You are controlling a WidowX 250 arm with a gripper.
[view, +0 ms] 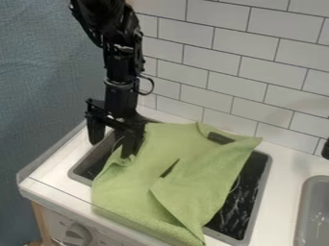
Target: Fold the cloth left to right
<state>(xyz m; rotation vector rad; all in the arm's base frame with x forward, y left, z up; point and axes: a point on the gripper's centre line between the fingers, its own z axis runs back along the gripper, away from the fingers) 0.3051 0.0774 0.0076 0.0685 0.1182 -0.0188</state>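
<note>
In the camera view, the arm (pixel 120 62) is hanging from 11 o'clock, its gripper (pixel 111 149) pointing down at 9 to 10 o'clock. The fingers are standing spread, one at the cloth's 10 o'clock edge. The cloth (pixel 128 185) is lying creased across the sink (pixel 261 192), from the centre to 6 o'clock. Marks near the knob (pixel 78 234) at 7 o'clock are showing too small to read.
</note>
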